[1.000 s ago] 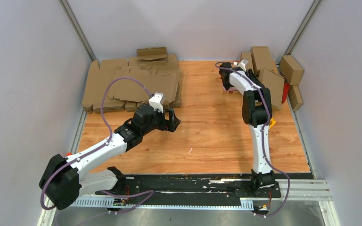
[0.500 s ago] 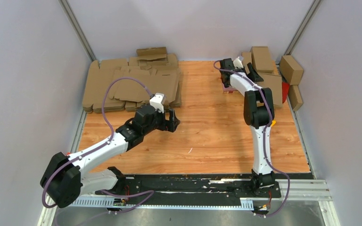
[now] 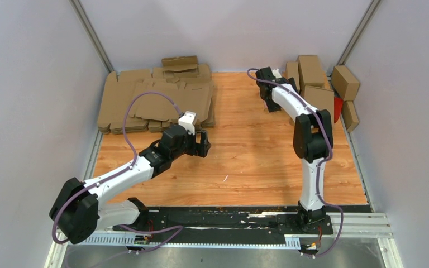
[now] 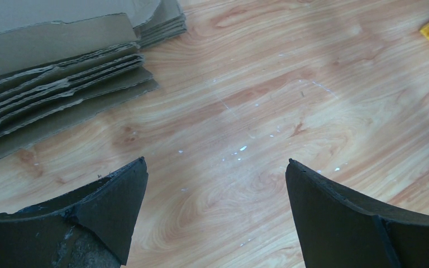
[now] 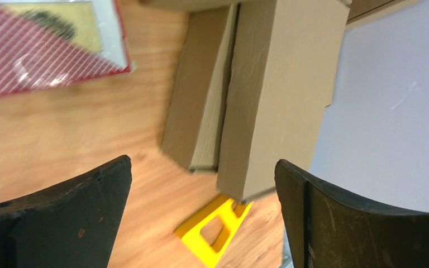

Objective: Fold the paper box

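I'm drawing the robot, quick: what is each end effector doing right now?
Left end effector: open, holding nothing.
Right end effector: open, holding nothing.

Arms: two, left arm (image 3: 117,178) and right arm (image 3: 313,167).
Flat blanks (image 3: 156,103): one stack, far left; the sheets are too many to count.
Half-folded blank (image 3: 180,61): one, behind the stack.
Folded brown boxes (image 3: 311,70): five visible far right, the wide paper box (image 3: 319,97) among them.
Red box (image 3: 338,109): one.
Red striped packet (image 5: 50,50): one.
Yellow block (image 5: 212,231): one.
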Action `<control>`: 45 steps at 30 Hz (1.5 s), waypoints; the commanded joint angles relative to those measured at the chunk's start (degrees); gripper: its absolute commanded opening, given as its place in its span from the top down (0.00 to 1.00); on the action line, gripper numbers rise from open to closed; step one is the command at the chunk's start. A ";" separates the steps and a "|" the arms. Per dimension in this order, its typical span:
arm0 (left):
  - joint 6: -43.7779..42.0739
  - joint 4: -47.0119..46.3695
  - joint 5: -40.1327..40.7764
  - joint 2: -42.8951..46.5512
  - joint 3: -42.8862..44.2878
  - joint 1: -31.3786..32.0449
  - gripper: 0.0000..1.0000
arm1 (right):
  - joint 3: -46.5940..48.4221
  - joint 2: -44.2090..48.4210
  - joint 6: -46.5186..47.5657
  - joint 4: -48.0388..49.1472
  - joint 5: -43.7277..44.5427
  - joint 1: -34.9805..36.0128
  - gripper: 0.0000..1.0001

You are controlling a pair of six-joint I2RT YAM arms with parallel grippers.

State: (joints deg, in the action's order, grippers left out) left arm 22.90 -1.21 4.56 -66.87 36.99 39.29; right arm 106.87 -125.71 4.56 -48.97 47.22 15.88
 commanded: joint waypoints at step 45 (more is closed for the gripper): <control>-29.87 -55.77 21.92 2.56 -30.21 -24.83 0.01 | -87.18 49.20 5.60 92.80 -19.16 -2.07 0.39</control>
State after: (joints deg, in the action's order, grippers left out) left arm -4.14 -45.47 28.75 -62.61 4.91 16.25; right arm 16.49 -73.19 6.59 36.82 24.88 14.04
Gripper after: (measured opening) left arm 0.980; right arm 0.605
